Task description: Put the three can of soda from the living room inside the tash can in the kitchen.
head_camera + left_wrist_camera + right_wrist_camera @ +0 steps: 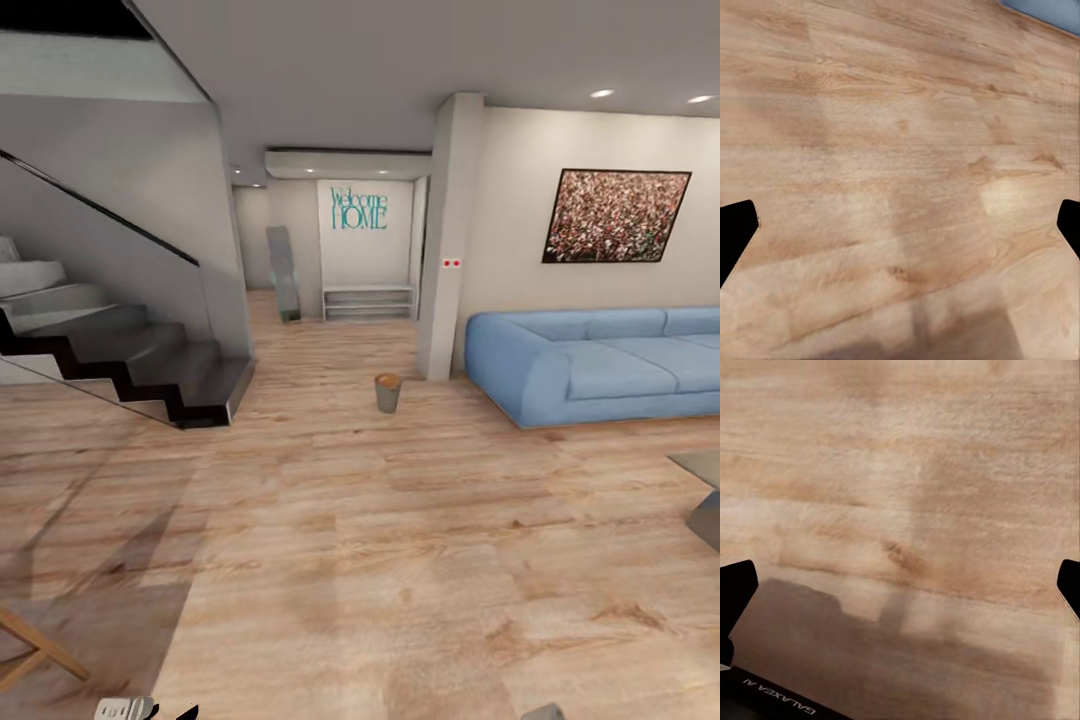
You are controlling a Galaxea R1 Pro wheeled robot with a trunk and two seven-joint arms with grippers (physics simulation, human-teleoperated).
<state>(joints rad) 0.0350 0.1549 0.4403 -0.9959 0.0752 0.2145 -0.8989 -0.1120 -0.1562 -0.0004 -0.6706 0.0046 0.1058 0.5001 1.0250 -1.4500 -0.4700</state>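
Facing open wood-plank floor [350,560]; small round tapered bin, grey outside with orange-brown rim [388,392], stands at 12 o'clock, well ahead, near the white pillar [445,240]. Blue corner sofa [600,365] at 2 o'clock, dark staircase [130,360] at 10. Left gripper [900,229] and right gripper [900,589]: fingers spread wide, holding nothing, both over bare floor. No soda cans in sight. Judgement: cans are light, thin-walled, smooth, so they dent and slip; grip mid-body across the diameter with modest squeeze.
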